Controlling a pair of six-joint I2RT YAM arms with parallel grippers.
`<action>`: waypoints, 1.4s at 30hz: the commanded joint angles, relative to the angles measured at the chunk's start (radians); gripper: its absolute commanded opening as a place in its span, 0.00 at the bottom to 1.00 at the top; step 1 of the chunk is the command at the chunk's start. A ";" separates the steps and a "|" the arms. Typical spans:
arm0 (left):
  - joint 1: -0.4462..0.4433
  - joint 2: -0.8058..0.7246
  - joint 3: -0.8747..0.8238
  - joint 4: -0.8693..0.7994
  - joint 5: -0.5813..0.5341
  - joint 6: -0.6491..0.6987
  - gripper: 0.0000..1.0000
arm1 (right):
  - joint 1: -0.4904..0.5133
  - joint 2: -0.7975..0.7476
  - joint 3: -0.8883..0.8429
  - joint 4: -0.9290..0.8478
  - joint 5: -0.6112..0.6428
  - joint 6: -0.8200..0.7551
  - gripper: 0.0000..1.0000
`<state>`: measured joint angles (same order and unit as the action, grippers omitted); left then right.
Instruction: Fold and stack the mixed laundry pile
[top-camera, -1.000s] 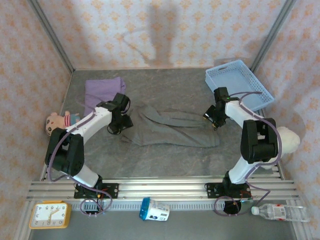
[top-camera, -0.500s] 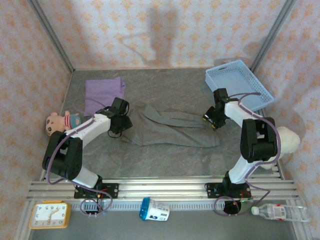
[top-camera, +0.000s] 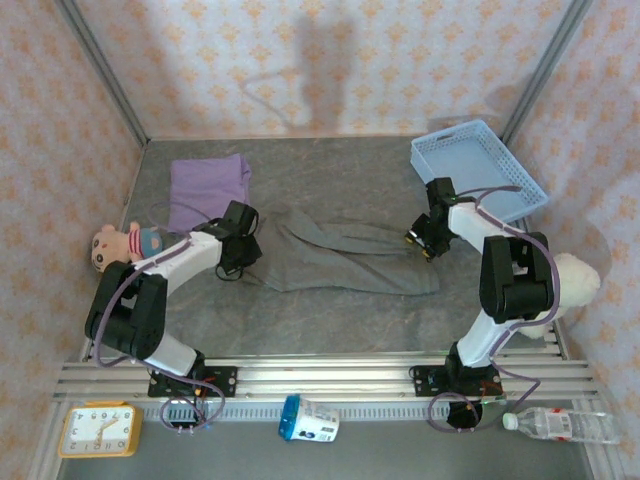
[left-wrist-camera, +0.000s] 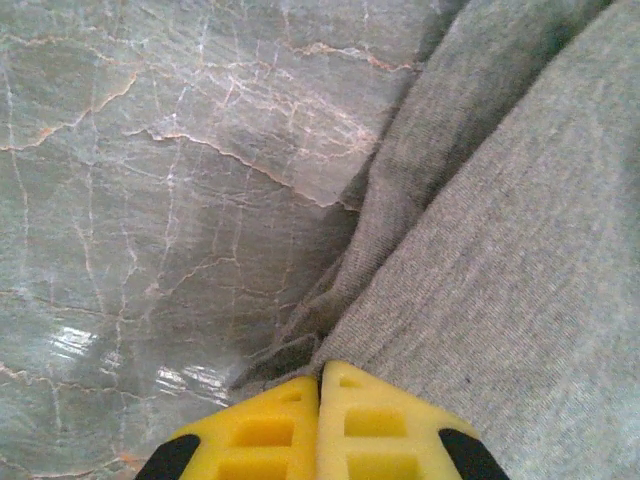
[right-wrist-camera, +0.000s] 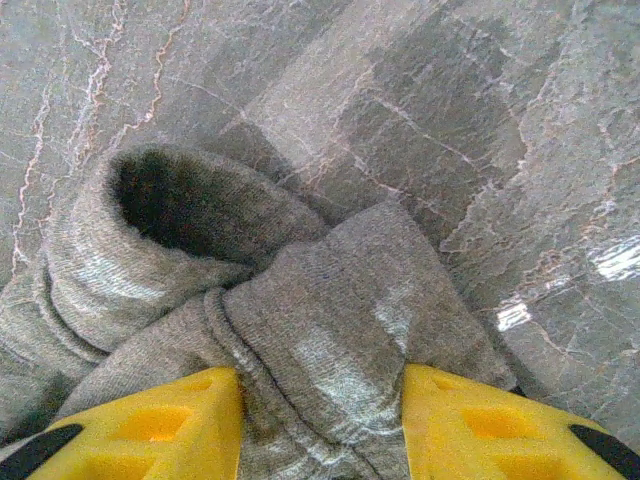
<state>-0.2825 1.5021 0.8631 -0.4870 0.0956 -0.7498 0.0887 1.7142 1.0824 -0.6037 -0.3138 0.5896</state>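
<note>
Top external view: trousers (top-camera: 340, 262) lie flat, stretched between both grippers. Left gripper (left-wrist-camera: 320, 370) pinched tight on waist edge. Right gripper (right-wrist-camera: 318, 378) jaws apart, leg cuff between them. Step: grabbing both ends for fold. Next, I think: right squeezes, then both lift together.

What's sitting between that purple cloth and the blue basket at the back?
Nothing: the top view shows bare marbled table between the purple shirt and the blue basket. The grey trousers lie nearer the front, off that stretch.
</note>
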 joint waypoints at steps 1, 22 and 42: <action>-0.007 -0.064 0.025 -0.068 -0.032 0.015 0.00 | -0.005 0.012 -0.016 -0.042 0.065 0.026 0.42; -0.017 -0.235 0.013 -0.246 -0.028 -0.084 0.52 | 0.012 -0.092 -0.007 0.004 -0.044 0.019 0.49; -0.252 0.137 0.250 -0.159 0.069 -0.059 0.26 | 0.352 -0.070 0.069 0.021 -0.066 0.010 0.32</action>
<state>-0.5365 1.6783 1.1522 -0.6151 0.1738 -0.8143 0.3977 1.5795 1.0836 -0.6052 -0.3710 0.6083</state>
